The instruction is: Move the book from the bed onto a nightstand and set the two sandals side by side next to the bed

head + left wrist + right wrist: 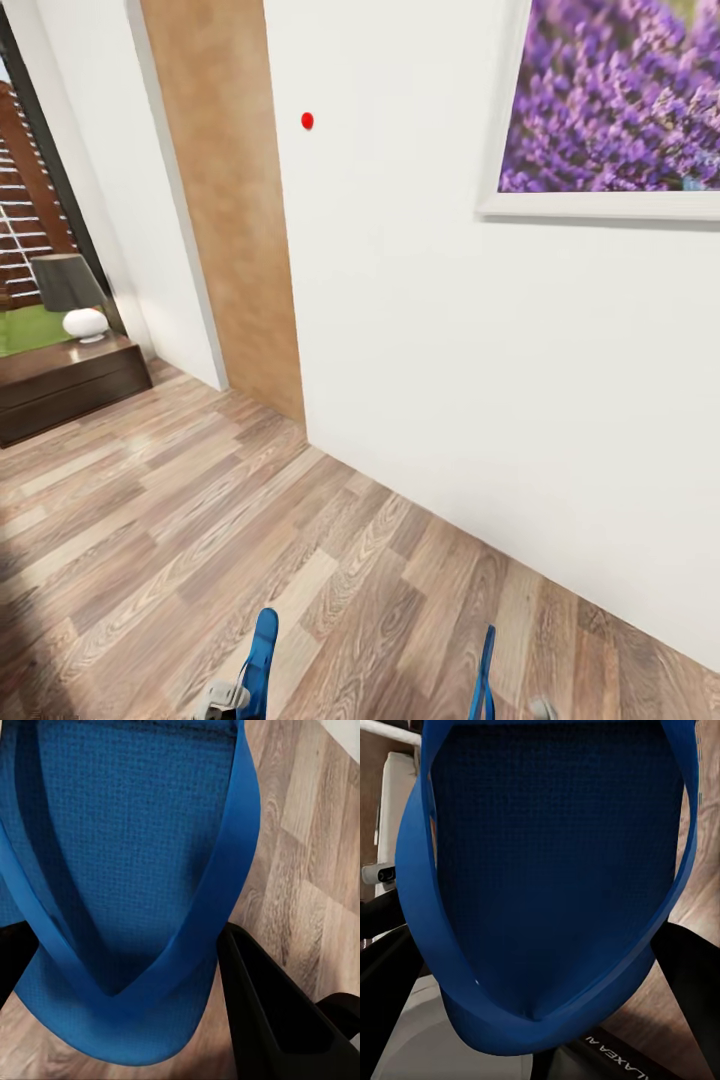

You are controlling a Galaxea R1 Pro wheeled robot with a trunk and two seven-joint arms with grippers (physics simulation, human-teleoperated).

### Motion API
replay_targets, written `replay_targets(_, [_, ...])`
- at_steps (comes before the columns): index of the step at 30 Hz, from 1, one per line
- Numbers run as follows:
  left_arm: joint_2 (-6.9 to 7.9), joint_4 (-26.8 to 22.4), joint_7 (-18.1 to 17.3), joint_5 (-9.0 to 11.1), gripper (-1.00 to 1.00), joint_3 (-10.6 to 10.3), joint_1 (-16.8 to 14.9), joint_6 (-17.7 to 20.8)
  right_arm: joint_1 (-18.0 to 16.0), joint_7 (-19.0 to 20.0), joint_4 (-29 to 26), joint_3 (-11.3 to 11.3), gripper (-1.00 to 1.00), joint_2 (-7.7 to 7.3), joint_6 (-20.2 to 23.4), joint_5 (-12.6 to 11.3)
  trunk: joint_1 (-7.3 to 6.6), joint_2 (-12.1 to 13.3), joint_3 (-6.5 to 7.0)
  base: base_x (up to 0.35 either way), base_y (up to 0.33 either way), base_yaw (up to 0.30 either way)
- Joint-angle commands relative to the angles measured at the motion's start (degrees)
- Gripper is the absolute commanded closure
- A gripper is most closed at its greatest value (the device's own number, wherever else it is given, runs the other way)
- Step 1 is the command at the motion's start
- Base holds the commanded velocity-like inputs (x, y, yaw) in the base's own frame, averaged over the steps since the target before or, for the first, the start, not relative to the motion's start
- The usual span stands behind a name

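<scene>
Sandals [262, 650] clamped in left claw [120, 1020], right claw [540, 1020]

Home: framed lavender picture [610, 100], lamp [70, 295]

A bright blue sandal [547, 870] sits clamped between the right gripper's [540, 967] two black fingers [386, 967], its textured sole facing the camera and its thin straps meeting in a V near the toe end. Wood-plank floor [701, 900] lies beyond it.

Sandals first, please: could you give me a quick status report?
Left gripper shut on one sandal. Right gripper shut on the other sandal. White wall straight ahead.
</scene>
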Motion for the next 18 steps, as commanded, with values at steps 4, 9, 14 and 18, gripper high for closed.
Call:
replay_targets(4, [-0.04,0.01,-0.36,-0.70,1.00,0.43,-0.05,-0.22,-0.02,0.22,-0.02,-0.34,1.00,-0.01,0.62,0.09,-0.01,-0.02,-0.05,0.013,-0.012,0.252])
replay_targets(9, [-0.04,0.01,-0.36,-0.70,1.00,0.42,-0.05,-0.23,-0.01,0.21,-0.02,-0.34,1.00,-0.01,0.62,0.09,-0.01,-0.02,-0.05,0.001,-0.001,0.263])
replay_targets(14, [-0.04,0.01,-0.29,-0.70,1.00,0.46,-0.05,-0.21,-0.03,0.20,-0.02,-0.34,1.00,-0.01,0.62,0.09,-0.01,-0.02,-0.05,0.185,0.000,0.229])
replay_targets(18, [-0.04,0.01,-0.28,-0.70,1.00,0.43,-0.05,-0.21,-0.01,0.21,-0.02,-0.34,1.00,-0.01,0.62,0.09,-0.01,-0.02,-0.05,0.299,0.000,0.046])
